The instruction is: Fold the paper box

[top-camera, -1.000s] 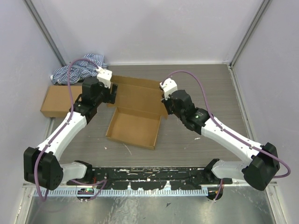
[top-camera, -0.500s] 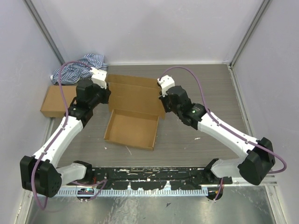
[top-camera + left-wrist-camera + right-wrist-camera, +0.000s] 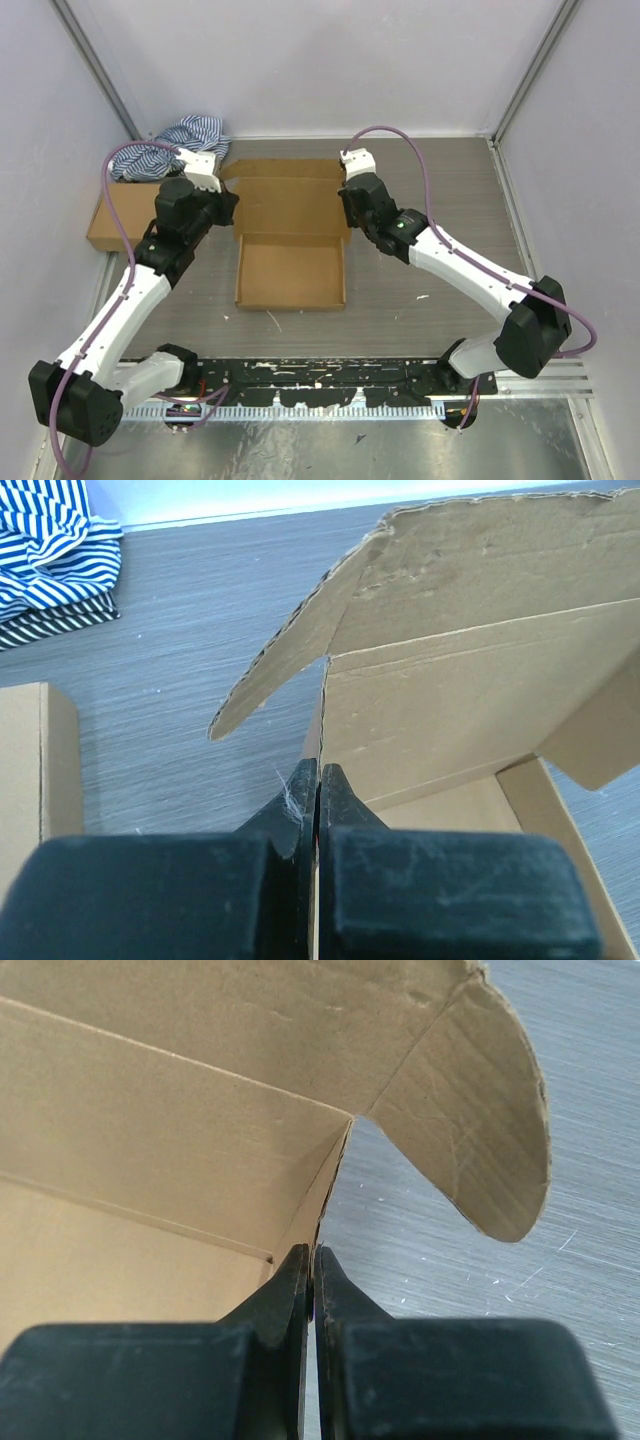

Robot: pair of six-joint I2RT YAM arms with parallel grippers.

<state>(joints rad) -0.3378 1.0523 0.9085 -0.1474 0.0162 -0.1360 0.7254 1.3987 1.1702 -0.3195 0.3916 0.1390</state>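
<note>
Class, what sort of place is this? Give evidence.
Likely a robot lab cell: plain walls enclose a wood-grain table, where the left gripper and right gripper pinch a paper box.

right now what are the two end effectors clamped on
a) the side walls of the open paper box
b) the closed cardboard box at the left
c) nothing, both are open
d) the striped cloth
A: in the wrist views the left end effector and the right end effector each pinch a thin upright side wall of the paper box.
</note>
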